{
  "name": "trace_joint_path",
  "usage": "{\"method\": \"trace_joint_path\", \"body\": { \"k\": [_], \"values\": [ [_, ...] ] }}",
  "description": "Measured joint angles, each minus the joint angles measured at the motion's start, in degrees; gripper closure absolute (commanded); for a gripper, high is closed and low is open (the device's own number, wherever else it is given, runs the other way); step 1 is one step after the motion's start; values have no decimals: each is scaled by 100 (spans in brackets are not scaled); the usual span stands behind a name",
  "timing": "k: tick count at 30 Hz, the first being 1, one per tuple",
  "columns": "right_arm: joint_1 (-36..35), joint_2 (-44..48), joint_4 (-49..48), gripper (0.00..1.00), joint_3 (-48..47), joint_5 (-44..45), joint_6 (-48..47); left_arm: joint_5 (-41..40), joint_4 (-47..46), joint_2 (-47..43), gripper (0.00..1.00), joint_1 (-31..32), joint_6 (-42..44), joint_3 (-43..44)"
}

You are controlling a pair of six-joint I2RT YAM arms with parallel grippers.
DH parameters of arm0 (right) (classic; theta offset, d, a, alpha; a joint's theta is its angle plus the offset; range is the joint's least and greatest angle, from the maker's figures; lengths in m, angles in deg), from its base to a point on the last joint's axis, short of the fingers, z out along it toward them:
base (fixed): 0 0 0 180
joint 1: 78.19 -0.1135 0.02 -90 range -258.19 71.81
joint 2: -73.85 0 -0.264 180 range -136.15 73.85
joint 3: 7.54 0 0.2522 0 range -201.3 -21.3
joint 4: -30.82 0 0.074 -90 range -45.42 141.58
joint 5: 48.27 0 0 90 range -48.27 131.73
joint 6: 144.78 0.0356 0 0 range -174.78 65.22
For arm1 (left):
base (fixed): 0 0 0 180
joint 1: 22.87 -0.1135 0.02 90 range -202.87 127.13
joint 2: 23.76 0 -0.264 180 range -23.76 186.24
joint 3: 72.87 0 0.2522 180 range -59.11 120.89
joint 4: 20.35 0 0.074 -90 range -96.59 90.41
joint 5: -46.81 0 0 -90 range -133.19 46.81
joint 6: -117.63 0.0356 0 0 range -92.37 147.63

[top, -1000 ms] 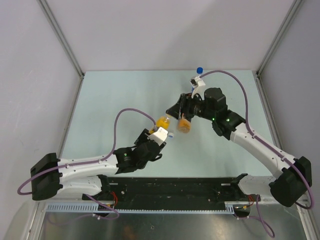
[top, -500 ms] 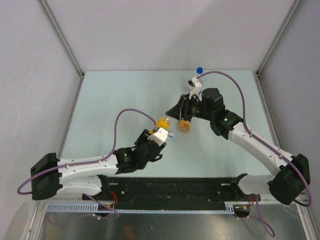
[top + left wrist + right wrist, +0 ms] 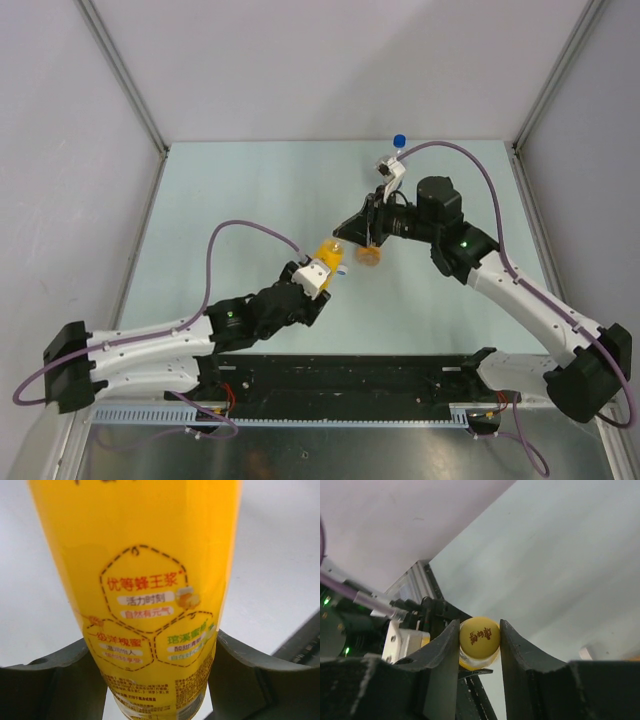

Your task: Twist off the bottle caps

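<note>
My left gripper point(image 3: 318, 268) is shut on the body of the yellow bottle point(image 3: 326, 252). In the left wrist view the bottle point(image 3: 150, 590) fills the frame, clamped between both dark fingers point(image 3: 45, 685). My right gripper point(image 3: 346, 236) meets the bottle's top from the right. In the right wrist view it point(image 3: 479, 630) is shut on the yellow cap point(image 3: 479, 636), a finger pressed to each side. An orange bottle point(image 3: 368, 256) sits on the table just right of the held one. A small blue cap point(image 3: 399, 140) shows at the table's far edge.
The pale green table point(image 3: 250, 200) is walled by grey panels at the back and both sides. A black rail point(image 3: 350, 375) runs along the near edge between the arm bases. Purple cables loop over both arms.
The right gripper closed on the yellow cap and shifted slightly down in the top view. The left arm stretched out, carrying the yellow bottle a little forward and down in the top view.
</note>
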Motion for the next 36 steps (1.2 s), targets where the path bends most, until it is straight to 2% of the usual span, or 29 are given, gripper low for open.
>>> {"method": "trace_joint_path", "body": {
  "k": [12, 16, 23, 30, 36],
  "values": [
    [-57, 636, -63, 100, 0, -1974, -866, 2863, -979, -1045, 100, -101, 52, -675],
    [-109, 855, -247, 100, 0, -2614, -1019, 3864, -1211, -1180, 100, -101, 122, -686],
    [-153, 1073, -372, 100, -2, -3451, -1237, 5112, -1386, -1176, 100, -103, 146, -682],
    [17, 1158, -450, 100, -2, -3355, -1631, 6575, -1639, -1082, 100, 42, 535, -496],
    [79, 1228, -452, 100, -2, -3176, -1725, 6975, -1838, -1084, 100, 37, 664, -420]
  ]
}}
